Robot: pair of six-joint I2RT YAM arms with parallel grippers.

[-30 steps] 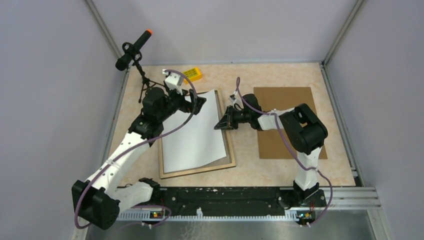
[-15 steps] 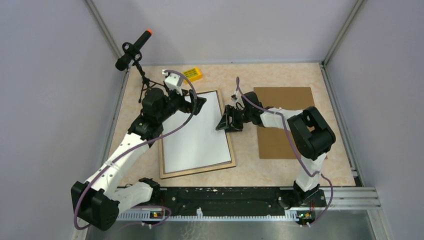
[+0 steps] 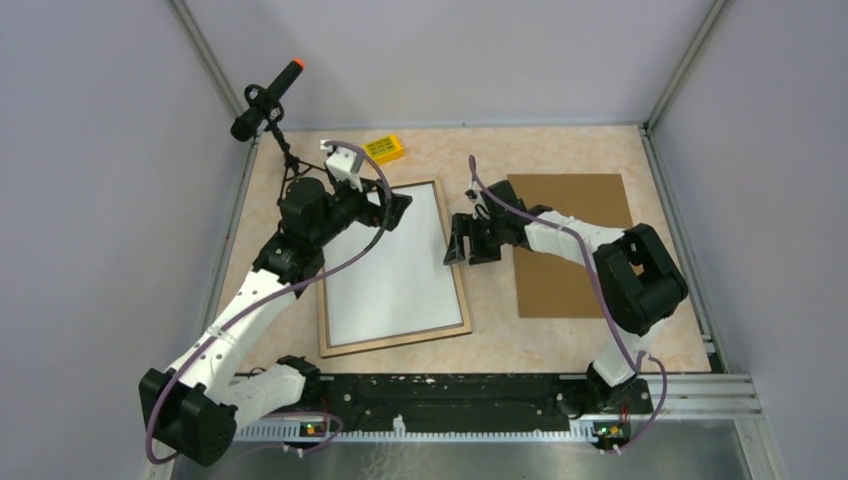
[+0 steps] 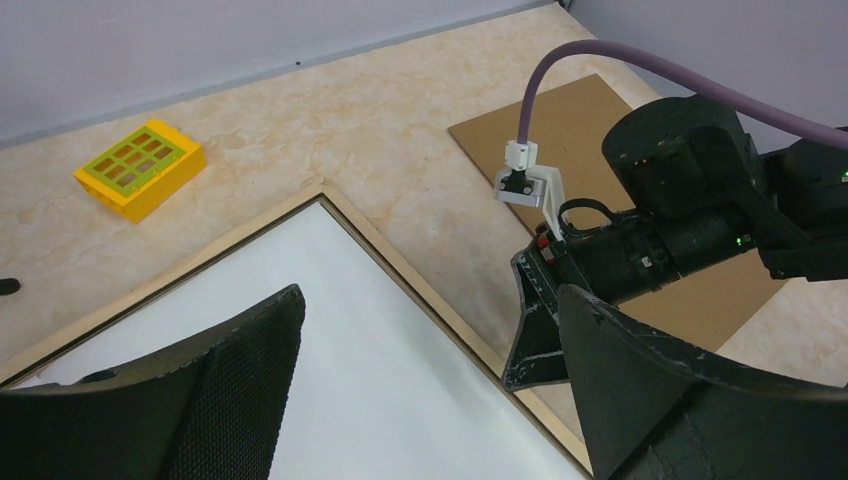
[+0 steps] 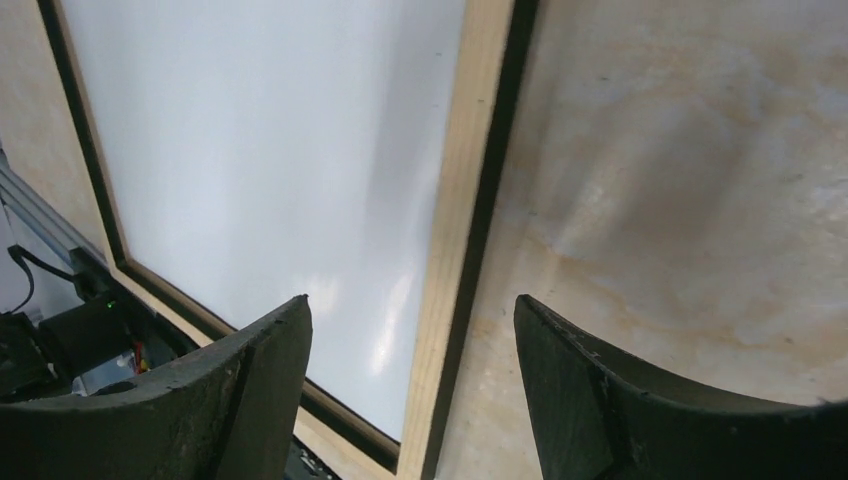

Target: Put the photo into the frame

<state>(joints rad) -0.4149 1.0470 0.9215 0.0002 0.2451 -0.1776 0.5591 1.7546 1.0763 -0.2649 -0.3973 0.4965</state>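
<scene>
The photo (image 3: 390,265) lies white back up, flat inside the light wood frame (image 3: 395,344) on the table's left half. My left gripper (image 3: 398,208) hovers open over the photo's far corner, nothing between its fingers. In the left wrist view the photo (image 4: 350,330) and the frame's rim (image 4: 400,265) pass under the left gripper (image 4: 430,300). My right gripper (image 3: 453,243) stands open just off the frame's right edge, holding nothing. The right wrist view shows the right gripper (image 5: 410,305) straddling the rim (image 5: 465,180), with the photo (image 5: 270,150) beyond it.
A brown hardboard sheet (image 3: 575,240) lies to the right of the frame, partly under the right arm. A yellow block (image 3: 385,149) sits at the back. A small tripod with an orange-tipped black device (image 3: 270,100) stands at the back left corner. Walls enclose the table.
The right gripper has opened and let go of the photo's right edge. That edge dropped from over the rim to lie flat in the frame. The right gripper drew back slightly rightward.
</scene>
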